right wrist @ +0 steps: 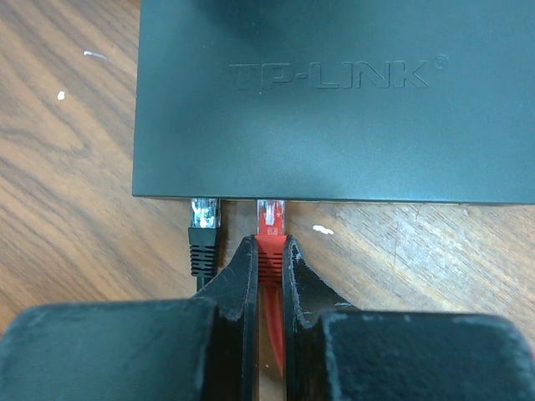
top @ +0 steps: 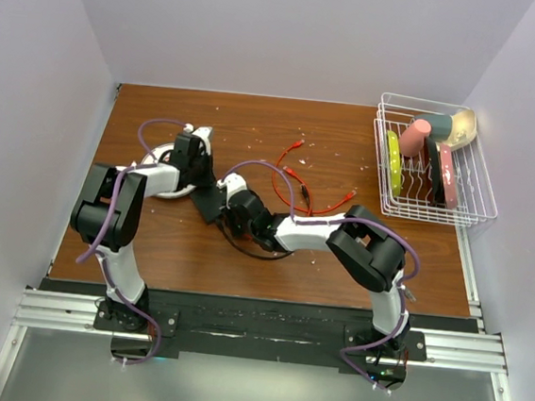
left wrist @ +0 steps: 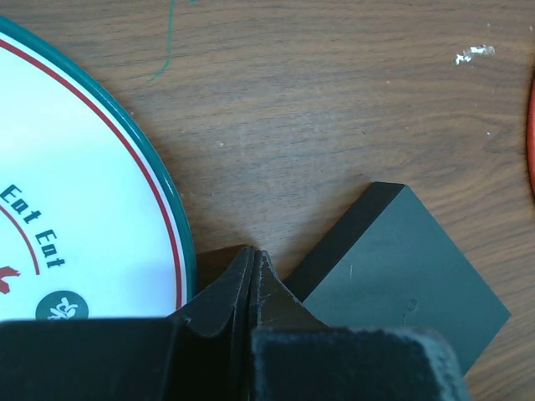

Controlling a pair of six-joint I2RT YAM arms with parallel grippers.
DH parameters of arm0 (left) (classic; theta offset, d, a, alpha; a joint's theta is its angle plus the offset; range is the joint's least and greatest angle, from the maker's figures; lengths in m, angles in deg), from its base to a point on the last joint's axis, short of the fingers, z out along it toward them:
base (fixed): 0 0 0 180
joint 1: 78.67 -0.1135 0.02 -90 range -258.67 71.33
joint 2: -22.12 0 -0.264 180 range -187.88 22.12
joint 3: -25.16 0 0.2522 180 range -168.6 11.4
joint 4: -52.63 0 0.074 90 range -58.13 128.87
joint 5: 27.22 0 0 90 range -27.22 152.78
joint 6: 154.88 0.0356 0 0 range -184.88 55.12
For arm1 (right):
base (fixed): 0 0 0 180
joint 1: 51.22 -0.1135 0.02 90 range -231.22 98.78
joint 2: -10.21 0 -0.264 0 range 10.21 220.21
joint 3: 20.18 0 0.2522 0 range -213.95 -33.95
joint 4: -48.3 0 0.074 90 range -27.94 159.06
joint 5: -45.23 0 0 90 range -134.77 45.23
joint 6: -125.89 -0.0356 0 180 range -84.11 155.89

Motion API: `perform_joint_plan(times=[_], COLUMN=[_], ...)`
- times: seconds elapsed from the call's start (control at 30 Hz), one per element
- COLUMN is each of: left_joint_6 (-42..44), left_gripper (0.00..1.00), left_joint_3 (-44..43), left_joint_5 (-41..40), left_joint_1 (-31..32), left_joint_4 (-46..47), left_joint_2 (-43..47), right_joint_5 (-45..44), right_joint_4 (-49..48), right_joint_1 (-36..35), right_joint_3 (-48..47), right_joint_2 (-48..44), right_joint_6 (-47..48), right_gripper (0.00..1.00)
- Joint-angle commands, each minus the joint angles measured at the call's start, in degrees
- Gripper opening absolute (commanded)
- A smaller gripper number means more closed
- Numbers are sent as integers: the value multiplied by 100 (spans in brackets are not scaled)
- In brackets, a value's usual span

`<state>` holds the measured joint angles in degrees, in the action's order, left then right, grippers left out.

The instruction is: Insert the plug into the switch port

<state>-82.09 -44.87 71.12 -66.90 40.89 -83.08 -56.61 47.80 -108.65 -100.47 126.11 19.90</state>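
While the red plug [right wrist: 269, 224] is pinched between the right gripper's [right wrist: 269, 244] fingers, its tip sits at the switch's [right wrist: 334, 109] near edge, straight ahead of the fingertips, with a black plug [right wrist: 204, 219] just to their left at its own port. Whether the tip is seated cannot be told. The left gripper [left wrist: 253, 253] is clenched on nothing, the switch's corner just right of its tips and a plate [left wrist: 84, 167] to their left. If pushed off-line, the plug could be jammed on the port's lip or twisted in the grip; unbraced, the switch could be shoved away.
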Motion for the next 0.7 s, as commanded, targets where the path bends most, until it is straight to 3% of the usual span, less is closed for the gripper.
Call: perform_joint_plan(times=[0.0,0.33,0.67], left_joint_6=[113,43,-520], left_gripper=[0,0,0], left_joint_3=[529,784,1925], left_joint_5=[633,888,1398], left_joint_1=[352,773,1178], left_joint_4=[-1020,-1072,-493], left_joint_2=[-123,141,931], right_joint_5=[-3,23,173], right_joint_4=[231,108,-77], right_joint_1=[21,21,30], right_joint_3=[-10,324,1299], right_joint_2=[-120,-295,-1155], right_joint_6=[210,403,193], right_gripper=[0,0,0])
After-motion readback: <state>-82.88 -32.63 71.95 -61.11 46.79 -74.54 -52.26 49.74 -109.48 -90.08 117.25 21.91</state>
